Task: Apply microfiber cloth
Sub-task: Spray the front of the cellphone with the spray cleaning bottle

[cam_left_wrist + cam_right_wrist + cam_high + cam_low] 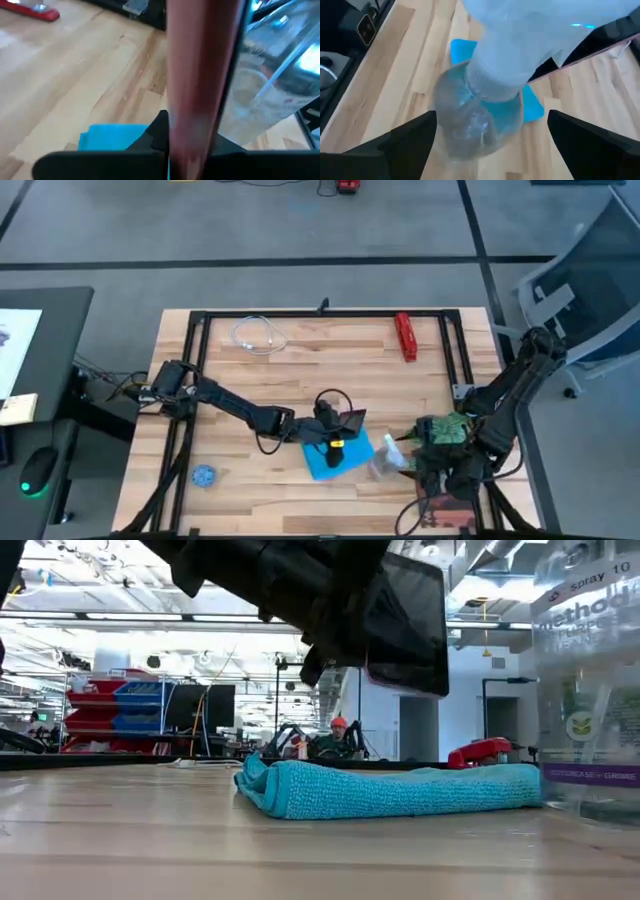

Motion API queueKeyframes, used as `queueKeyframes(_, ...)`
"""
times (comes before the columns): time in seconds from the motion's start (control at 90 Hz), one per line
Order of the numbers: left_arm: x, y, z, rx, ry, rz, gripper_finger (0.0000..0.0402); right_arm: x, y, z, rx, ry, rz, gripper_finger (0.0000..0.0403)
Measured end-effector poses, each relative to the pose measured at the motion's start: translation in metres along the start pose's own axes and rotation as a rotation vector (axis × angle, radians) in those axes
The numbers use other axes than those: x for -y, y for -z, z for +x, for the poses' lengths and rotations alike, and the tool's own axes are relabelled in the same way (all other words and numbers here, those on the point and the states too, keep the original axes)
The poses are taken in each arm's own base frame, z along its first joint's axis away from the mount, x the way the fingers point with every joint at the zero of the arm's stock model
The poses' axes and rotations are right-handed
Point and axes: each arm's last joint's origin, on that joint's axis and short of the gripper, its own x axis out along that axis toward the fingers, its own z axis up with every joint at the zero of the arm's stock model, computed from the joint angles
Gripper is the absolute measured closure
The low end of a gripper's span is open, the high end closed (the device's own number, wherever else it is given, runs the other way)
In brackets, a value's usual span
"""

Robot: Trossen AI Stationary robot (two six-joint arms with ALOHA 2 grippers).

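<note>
The sky-blue microfiber cloth lies folded flat on the wooden table, near its front middle; the low view shows its rolled fold. My left gripper is shut on a black smartphone, which hangs just above the cloth. At the right front, my right gripper is open. Its fingers stand on either side of a clear spray bottle, which stands upright on the table next to the cloth's right edge. My left gripper pinches the smartphone between its two fingers at one end, the fingers on its two flat faces. The fingers reach in from the table's left side. The phone sticks out past them, tilted and lifted clear above the cloth.
A small round blue disc lies at the front left. A white cable lies at the far left of the table and a red tool at the far right. A black frame edges the work area.
</note>
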Motion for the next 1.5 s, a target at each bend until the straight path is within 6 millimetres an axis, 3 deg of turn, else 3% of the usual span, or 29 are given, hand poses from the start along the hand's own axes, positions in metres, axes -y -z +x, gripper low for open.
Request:
queueKeyframes(0.167, 0.007, -0.01, 0.0, 0.03, 0.019, 0.027, 0.0393, 0.001, 0.0, 0.0, -0.002, 0.009, 0.018, 0.0037)
queueKeyframes(0.589, 0.013, -0.01, -0.002, 0.021, 0.029, 0.05, 0.0393, 0.02, -0.02, -0.004, 0.026, 0.034, 0.089, 0.0037)
queueKeyframes(1.067, 0.021, -0.006, -0.006, 0.039, 0.002, 0.046, 0.0393, 0.033, -0.035, 0.012, 0.065, 0.041, 0.109, 0.0037)
queueKeyframes(1.267, 0.025, -0.005, -0.006, 0.017, 0.072, 0.031, 0.0393, 0.039, -0.038, 0.016, 0.059, 0.028, 0.074, 0.0037)
queueKeyframes(1.5, 0.032, -0.003, -0.009, 0.019, 0.101, 0.024, 0.0393, 0.05, -0.045, 0.027, 0.032, -0.082, 0.122, 0.0037)
